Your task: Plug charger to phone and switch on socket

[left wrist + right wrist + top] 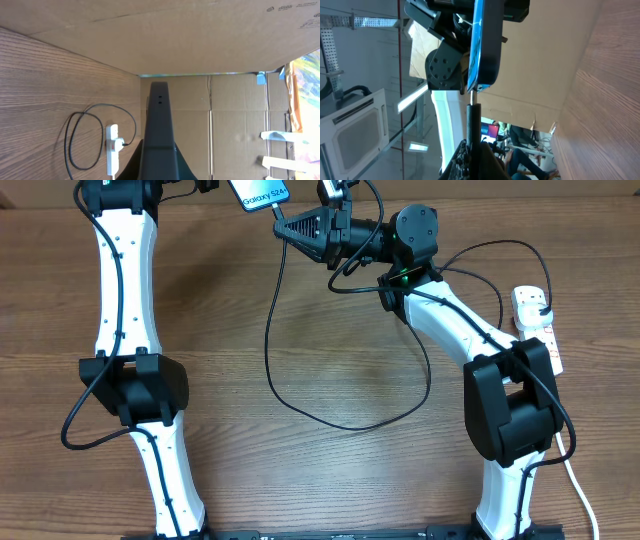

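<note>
Wooden table, cardboard wall

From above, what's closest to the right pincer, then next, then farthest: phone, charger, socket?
1. Charger: its tip is in the right pincer.
2. Phone: just beyond, at the top edge.
3. Socket: far off, right edge.

Phone screen reads "Galaxy S24", dark txt on cyan, tilted in overhead view. Cardboard box has small print at top right, too small to read.
</note>
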{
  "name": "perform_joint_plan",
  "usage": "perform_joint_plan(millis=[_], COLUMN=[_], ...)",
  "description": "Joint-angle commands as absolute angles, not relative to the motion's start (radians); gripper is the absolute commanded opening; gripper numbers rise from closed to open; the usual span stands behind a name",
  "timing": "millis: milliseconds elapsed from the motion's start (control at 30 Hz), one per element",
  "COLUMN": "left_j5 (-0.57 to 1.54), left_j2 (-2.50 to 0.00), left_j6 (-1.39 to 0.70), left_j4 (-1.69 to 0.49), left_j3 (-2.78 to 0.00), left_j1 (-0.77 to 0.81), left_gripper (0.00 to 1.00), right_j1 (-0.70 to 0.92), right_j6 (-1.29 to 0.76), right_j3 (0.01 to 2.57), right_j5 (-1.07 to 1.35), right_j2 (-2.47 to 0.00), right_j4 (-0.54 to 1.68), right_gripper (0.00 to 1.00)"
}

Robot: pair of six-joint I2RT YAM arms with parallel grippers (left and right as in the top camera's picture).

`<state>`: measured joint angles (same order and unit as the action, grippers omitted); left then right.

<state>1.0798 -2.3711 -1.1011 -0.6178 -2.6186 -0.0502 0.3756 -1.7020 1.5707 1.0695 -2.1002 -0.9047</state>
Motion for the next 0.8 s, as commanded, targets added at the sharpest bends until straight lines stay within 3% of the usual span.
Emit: perform_joint_plan(millis=[0,767], left_j5=[1.109,1.114], left_j2=[-2.336,-2.336], left_j6=[-1.116,-1.187], left_j4=[-0.608,-0.533], left_j3=[-2.635,-2.635], left_j1=[-0.051,-0.032], left_gripper=[0.04,0.04], right_j1=[0.381,0.387], right_j6=[-1.71,-1.71], right_j3=[1.585,1.585], right_j5=[1.027,1.018], right_j2=[-2.087,-2.087], right_j4=[-0.914,-0.911], right_gripper=[0.04,0.04])
